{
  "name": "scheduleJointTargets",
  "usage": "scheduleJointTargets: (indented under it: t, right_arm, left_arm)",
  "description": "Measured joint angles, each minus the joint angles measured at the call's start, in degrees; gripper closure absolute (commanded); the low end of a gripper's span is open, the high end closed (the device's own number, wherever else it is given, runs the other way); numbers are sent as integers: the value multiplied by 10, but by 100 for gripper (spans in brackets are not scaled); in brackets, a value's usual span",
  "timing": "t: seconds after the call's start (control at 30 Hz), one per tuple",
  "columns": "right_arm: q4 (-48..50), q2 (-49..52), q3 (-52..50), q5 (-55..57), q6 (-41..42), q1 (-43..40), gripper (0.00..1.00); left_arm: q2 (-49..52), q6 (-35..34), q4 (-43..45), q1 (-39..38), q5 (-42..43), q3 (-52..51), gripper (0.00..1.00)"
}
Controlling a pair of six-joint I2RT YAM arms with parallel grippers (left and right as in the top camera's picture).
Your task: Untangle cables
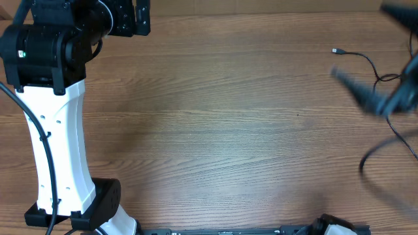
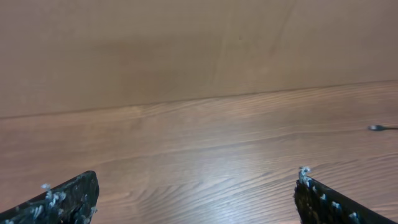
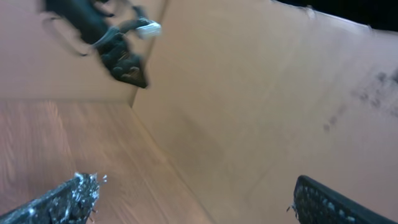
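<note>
The cables lie at the far right of the table. They are thin black strands looping toward the edge, with one small plug end free on their left. That corner is blurred, so I cannot tell how they cross.

My right gripper is spread wide and holds nothing. It faces a cardboard wall, not the cords. To start well, I would turn it down onto the free plug end and draw that strand clear instead of grabbing the bunch.

My left gripper is also wide and empty, over bare wood well apart from the cables.

The wall could crowd my right wrist. I cannot identify a dark blurred shape in the right wrist view.
</note>
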Motion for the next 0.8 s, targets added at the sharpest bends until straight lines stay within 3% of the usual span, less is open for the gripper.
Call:
scheduleJointTargets:
  t: [0.23, 0.47, 0.57, 0.67, 0.8]
  right_arm:
    - [133, -275, -186, -8, -35, 0, 0]
    - [150, -497, -228, 68, -43, 0, 0]
    - [144, -527, -227, 125, -28, 1, 0]
    - [119, -530, -241, 207, 37, 1, 0]
    - [119, -526, -356, 316, 130, 1, 0]
  left_arm:
    - [0, 0, -13, 0, -45, 0, 0]
    - [0, 0, -30, 0, -58, 0, 0]
    - [0, 0, -37, 0, -58, 0, 0]
    - [0, 0, -40, 0, -58, 0, 0]
    - [0, 0, -41, 0, -56, 0, 0]
